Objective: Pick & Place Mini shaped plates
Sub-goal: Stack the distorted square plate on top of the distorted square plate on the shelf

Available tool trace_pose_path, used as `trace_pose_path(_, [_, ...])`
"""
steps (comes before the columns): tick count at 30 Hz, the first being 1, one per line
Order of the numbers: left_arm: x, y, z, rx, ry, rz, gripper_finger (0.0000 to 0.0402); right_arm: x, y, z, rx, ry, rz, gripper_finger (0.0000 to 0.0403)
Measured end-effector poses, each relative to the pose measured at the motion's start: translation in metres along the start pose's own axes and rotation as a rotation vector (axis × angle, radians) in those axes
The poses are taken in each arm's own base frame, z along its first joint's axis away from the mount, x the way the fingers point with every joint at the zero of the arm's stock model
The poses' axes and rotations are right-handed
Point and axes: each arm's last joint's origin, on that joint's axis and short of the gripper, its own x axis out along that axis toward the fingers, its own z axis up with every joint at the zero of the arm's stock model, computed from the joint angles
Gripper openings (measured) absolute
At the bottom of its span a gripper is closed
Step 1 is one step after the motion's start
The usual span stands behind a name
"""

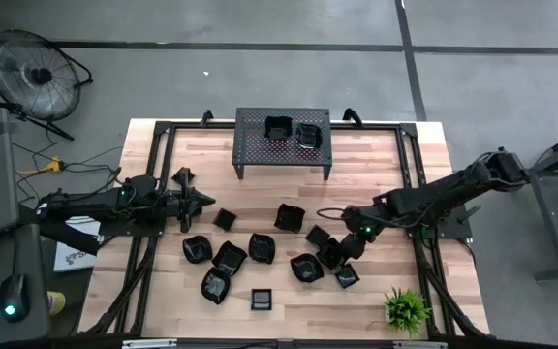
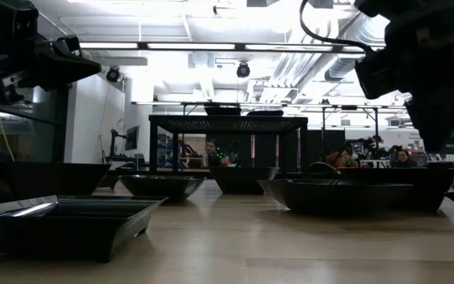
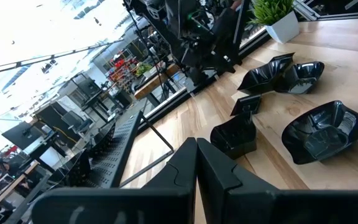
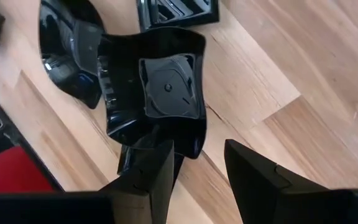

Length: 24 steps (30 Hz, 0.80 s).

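Several small glossy black plates lie scattered on the wooden table (image 1: 376, 291), resting on their bases; two more sit on the perforated black stand (image 1: 282, 145). My right gripper (image 4: 197, 149) is open and hovers low over a wavy-rimmed square plate (image 4: 166, 93), in the high view at the plate cluster (image 1: 329, 254). The plate's near rim (image 4: 188, 146) lies in the gap between the fingers. My left gripper (image 3: 196, 149) is shut and empty, raised above the table's left side (image 1: 197, 202), beside a small plate (image 1: 224, 219). My right gripper comes from above, pointing down, with one finger (image 4: 157, 165) over the inner side of the wavy plate's near rim and the other beyond the rim over bare wood. Whether a finger touches the rim I cannot tell. The plate lies flat on the table.
The stand stands at the table's far middle edge. A small potted plant (image 1: 407, 308) sits at the near right corner. Other plates crowd close around the right gripper (image 1: 306, 268) (image 1: 346, 276). A fan (image 1: 29, 70) stands on the floor beyond the table.
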Motion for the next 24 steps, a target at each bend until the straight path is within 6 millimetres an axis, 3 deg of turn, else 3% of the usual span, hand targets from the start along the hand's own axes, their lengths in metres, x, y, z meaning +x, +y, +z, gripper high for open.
trace_pose_path(15, [0.0, 0.0, 0.0, 0.0, 0.0, 0.0, 0.0003, 0.031, -0.001, 0.006, 0.059, 0.077, -0.049, 0.0138])
trace_pose_path(24, [0.0, 0.0, 0.0, 0.0, 0.0, 0.0, 0.0003, 0.035, -0.005, 0.012, 0.064, 0.059, -0.073, 0.0137])
